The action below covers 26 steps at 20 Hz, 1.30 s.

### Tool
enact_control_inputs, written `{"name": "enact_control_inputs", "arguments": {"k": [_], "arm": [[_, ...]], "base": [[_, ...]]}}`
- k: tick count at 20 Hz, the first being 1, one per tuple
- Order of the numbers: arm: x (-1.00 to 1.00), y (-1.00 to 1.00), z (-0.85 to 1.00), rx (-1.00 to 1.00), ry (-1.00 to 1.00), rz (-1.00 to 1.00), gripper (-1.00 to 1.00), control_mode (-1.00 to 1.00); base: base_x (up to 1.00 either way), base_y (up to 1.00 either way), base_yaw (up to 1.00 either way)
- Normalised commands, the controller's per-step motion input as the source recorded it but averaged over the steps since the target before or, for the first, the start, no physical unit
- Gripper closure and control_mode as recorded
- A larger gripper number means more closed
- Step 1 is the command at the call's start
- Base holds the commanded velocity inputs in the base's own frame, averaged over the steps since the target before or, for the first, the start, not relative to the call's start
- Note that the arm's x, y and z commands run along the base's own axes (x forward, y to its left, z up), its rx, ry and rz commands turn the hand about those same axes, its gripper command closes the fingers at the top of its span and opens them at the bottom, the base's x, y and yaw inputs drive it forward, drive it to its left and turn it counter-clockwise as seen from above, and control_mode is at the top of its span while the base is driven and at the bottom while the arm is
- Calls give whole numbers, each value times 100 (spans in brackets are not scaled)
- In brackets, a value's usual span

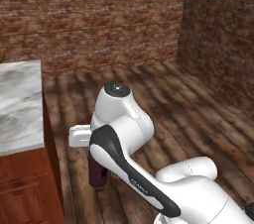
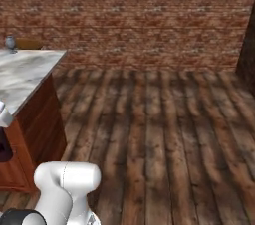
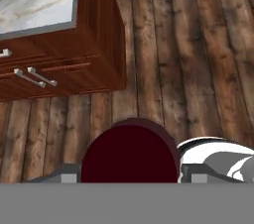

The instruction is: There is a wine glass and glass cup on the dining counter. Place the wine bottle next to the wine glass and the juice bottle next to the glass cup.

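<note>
My gripper [image 3: 130,176] is shut on the juice bottle [image 3: 130,156], a stout dark maroon bottle whose wide dark-red cap sits between the fingers in the hand view. In the left base view the juice bottle [image 1: 97,172] hangs under my white hand, above the wooden floor and just off the counter's end. The dining counter [image 1: 20,104], marble on a red-brown base, lies to the left [image 2: 27,72]. The wine glass, a small grey shape [image 2: 10,43], stands at its far end. The wine bottle and glass cup are out of view.
Drawers with metal handles [image 3: 34,77] face me on the counter's wooden base. A dark plank floor [image 2: 159,134] stretches to the right and ahead, up to a brick wall [image 2: 139,15]. A brown shape [image 2: 29,44] shows behind the counter's far end.
</note>
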Motion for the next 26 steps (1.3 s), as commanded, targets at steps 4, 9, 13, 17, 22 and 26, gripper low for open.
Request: {"name": "enact_control_inputs", "arguments": {"k": [4,9,13,17,22,26], "arm": [[0,0,0,0,0,0,100,100],[0,0,0,0,0,0,100,100],[0,0,0,0,0,0,100,100],[0,0,0,0,0,0,100,100],[0,0,0,0,0,0,100,100],[0,0,0,0,0,0,100,100]], "base": [[73,-47,9],[73,-46,10],[75,-46,11],[78,-44,11],[81,-42,14],[82,-40,16]]}}
